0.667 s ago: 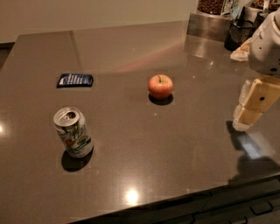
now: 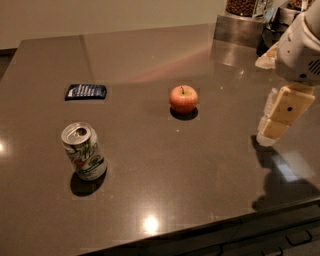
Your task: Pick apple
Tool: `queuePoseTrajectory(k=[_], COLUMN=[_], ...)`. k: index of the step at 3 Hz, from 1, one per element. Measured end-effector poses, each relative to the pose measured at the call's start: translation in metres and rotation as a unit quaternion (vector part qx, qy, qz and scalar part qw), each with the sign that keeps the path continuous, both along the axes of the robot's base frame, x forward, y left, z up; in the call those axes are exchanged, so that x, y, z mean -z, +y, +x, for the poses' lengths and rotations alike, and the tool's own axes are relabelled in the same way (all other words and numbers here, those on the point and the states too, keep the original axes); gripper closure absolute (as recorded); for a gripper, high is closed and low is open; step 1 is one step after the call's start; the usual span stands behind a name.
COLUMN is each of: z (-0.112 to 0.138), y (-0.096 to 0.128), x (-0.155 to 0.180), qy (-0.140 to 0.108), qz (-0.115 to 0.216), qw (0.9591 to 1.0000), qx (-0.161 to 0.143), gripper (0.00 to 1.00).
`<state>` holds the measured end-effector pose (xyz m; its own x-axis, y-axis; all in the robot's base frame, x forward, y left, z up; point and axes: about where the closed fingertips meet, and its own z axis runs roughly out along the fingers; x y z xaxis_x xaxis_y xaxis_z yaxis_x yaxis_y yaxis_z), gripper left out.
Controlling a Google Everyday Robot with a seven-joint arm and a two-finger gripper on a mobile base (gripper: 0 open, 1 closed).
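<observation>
So going left to right on this dark brown glossy table (image 2: 150, 55): at about 10 o'clock from the middle there's a small dark blue packet (image 2: 85, 91) lying flat. It has white print on it, but I honestly can't read a word. Below that, around 8 o'clock, a soda can (image 2: 84, 151) stands upright with its tab end facing up. It has a white and green design, and the lettering and brand are too smeary to make out. The apple (image 2: 183, 99) sits on its own just past the middle toward 1 o'clock. It's red-orange with yellowish patches and its little dark stem points up, and it's well apart from both the can and the packet with nothing touching it. Way back at 1 o'clock there's a metal box (image 2: 239, 27) with a jar (image 2: 241, 6) of something brown on top, no readable label there either. Over at 3 o'clock the gripper (image 2: 270, 131) hangs from the white arm well above the tabletop, its beige tip angled down toward 7 o'clock. It's well to the right of the apple, not touching it, and has nothing in it. It's spread wide open.
</observation>
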<state>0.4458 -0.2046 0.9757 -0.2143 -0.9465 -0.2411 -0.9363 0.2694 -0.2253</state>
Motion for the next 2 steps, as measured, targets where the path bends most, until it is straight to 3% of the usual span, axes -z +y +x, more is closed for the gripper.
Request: queuePoseTrajectory(k=[2], z=[0.049], y=[0.044], x=[0.03], qy=[0.008], qz=[0.083], qw=[0.9962], qx=[0.024], gripper=[0.0])
